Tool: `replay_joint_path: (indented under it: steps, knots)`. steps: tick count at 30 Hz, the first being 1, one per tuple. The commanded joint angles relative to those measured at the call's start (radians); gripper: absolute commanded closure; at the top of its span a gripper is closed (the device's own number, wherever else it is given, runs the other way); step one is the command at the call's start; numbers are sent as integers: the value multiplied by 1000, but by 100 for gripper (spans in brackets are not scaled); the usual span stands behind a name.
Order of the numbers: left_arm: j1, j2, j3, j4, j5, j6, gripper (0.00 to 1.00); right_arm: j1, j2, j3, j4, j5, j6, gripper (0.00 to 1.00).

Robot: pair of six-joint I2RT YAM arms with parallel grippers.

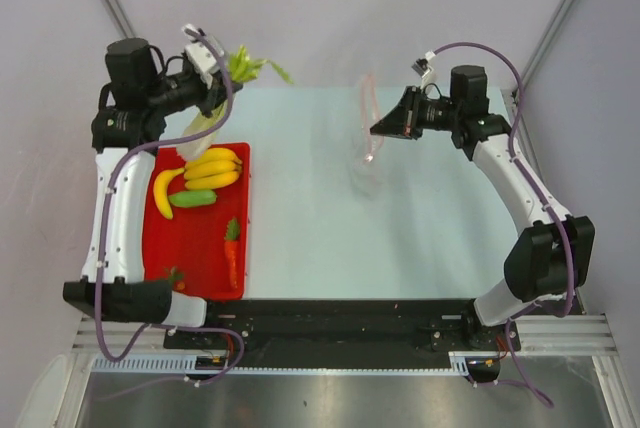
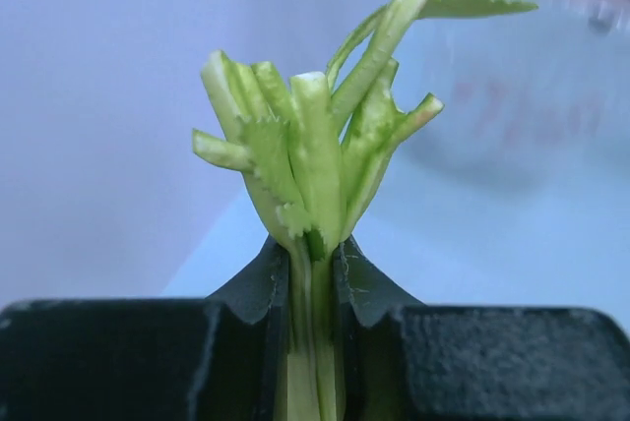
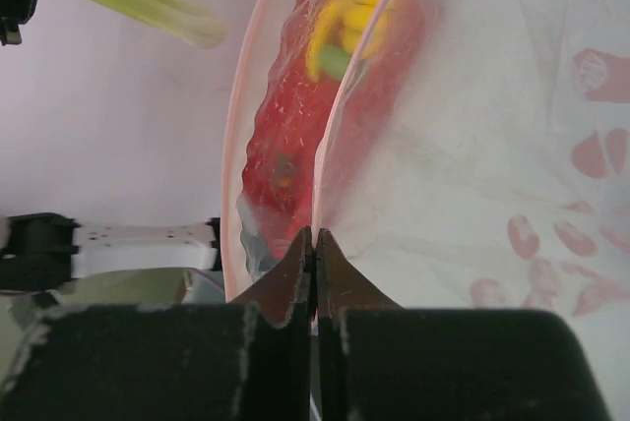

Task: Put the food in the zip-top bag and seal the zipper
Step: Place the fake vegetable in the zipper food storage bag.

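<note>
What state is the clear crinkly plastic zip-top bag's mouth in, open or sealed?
Open: the right wrist view shows the two pinkish-red zipper strips of the clear bag bowed apart; the right gripper pinches one.

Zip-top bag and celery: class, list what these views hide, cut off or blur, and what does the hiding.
- Celery lower stalk: left wrist view, hidden between the fingers of the left gripper.
- Zip-top bag outline: top view, clear plastic fades against the table.
- Bag's right side: right wrist view, cut by the frame edge.
</note>
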Motion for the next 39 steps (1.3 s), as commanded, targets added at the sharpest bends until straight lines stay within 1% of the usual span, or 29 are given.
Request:
replay_joint_path:
  steps: [1, 2, 3, 4, 5, 6, 7, 8, 10, 11, 14, 17, 20, 21, 23, 26, 27, 29, 33, 36, 37, 39]
  knots:
    - [-67, -110, -33, 592, 55, -584, 100, 51, -27, -30, 232, -106, 241, 100]
    - [-111, -110, -26, 630, 41, -612, 100, 62, -26, -36, 232, -90, 239, 100]
    - [-132, -109, -18, 684, 29, -636, 100, 71, -24, -42, 235, -83, 238, 100]
    - [-154, -101, -6, 718, 9, -696, 100, 93, -21, -50, 239, -82, 241, 100]
    - [-198, -97, -3, 742, -35, -724, 100, 102, -12, -61, 247, -79, 241, 100]
    - [-220, -88, 4, 806, -51, -751, 100, 114, -7, -65, 253, -76, 239, 100]
    - [-243, -81, 13, 827, -66, -788, 100, 133, -3, -68, 255, -71, 235, 100]
    - [-298, -63, 22, 841, -97, -791, 100, 143, 8, -64, 246, -48, 206, 100]
    - [-352, -46, 34, 902, -118, -799, 100, 162, 19, -50, 178, -16, 164, 100]
    - [-404, -31, 34, 923, -141, -799, 100, 179, 25, -39, 140, 14, 134, 100]
    - [-491, 15, 53, 962, -155, -793, 100, 200, 43, -36, 107, 52, 116, 100]
    - [-559, 51, 71, 1003, -172, -796, 100, 222, 59, -29, 81, 81, 106, 100]
    - [-602, 113, 112, 1016, -178, -819, 100, 239, 69, -6, 54, 102, 89, 100]
    - [-608, 144, 137, 1020, -175, -851, 100, 245, 71, -1, 54, 102, 93, 100]
    - [-619, 173, 155, 1017, -175, -866, 100, 249, 69, 2, 60, 101, 100, 100]
    - [-619, 180, 120, 1016, -186, -883, 100, 240, 59, 8, 64, 93, 112, 100]
    - [-619, 169, 66, 1022, -194, -871, 100, 234, 54, 7, 66, 91, 112, 100]
    - [-617, 137, 10, 1020, -198, -860, 100, 230, 43, 2, 66, 90, 118, 100]
    - [-608, 58, -146, 982, -203, -799, 100, 208, 20, -16, 74, 79, 127, 100]
    - [-576, -3, -211, 911, -232, -778, 100, 188, -7, -55, 112, 62, 150, 100]
    - [-564, -12, -220, 857, -249, -765, 100, 182, -12, -64, 124, 56, 155, 100]
    - [-556, -47, -243, 812, -313, -721, 100, 177, -24, -82, 141, 55, 153, 100]
